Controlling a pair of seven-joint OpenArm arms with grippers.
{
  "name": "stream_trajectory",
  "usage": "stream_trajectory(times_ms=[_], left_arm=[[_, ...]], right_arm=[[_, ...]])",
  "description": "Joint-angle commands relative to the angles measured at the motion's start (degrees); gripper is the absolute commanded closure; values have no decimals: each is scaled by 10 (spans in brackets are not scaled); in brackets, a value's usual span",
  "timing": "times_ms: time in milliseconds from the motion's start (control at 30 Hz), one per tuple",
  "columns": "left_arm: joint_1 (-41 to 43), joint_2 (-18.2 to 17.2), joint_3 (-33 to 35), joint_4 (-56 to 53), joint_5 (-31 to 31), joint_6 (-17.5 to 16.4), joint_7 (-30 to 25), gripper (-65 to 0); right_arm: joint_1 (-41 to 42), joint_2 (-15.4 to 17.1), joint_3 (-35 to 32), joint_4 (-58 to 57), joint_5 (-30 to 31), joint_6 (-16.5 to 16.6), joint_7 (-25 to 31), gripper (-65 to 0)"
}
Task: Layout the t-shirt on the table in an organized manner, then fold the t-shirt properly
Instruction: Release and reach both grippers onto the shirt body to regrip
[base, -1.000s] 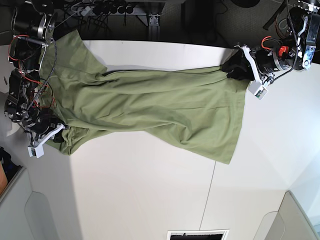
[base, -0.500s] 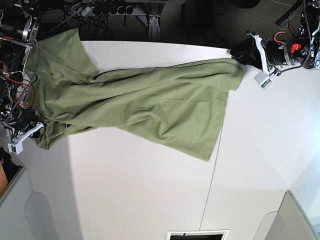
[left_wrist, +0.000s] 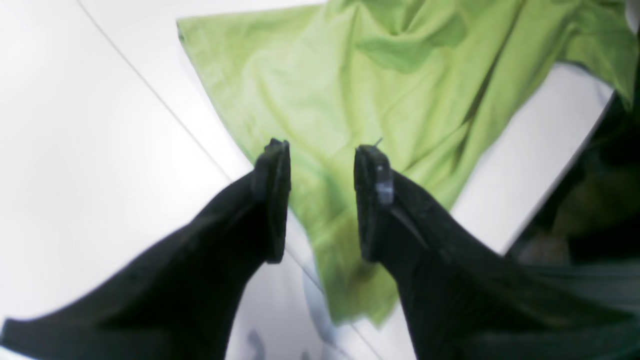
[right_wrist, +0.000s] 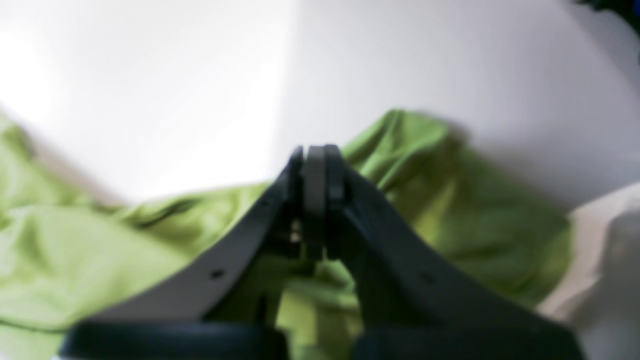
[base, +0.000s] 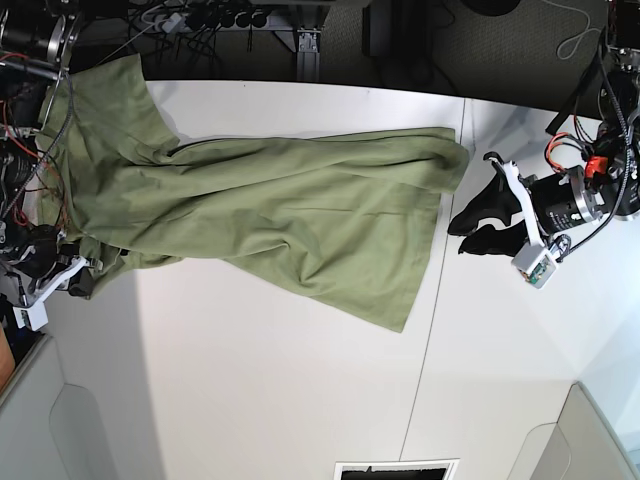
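Green t-shirt (base: 270, 225) lies on the tabletop (base: 300, 400), apart from the open left fingers (left_wrist: 272, 195), while the right fingers (right_wrist: 332, 170) pinch its edge.

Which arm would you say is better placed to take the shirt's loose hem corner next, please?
Probably the left. Its gripper is open and empty beside the shirt, near that hem end. The right gripper is shut on the shirt at the far end.
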Motion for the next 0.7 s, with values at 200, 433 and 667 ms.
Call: stream_trajectory(times_ms=[200, 433, 667], left_arm=[[-128, 63, 76, -133, 97, -4, -76, -173], [-263, 136, 188, -319, 153, -4, -102, -173], [-316, 181, 206, -449, 180, -4, -115, -173]], right_arm=[[-153, -15, 7, 130, 7, 5, -1, 0], [-283, -18, 55, 240, 6, 5, -8, 0], [-349, -18, 75, 257, 1, 7, -7, 0]])
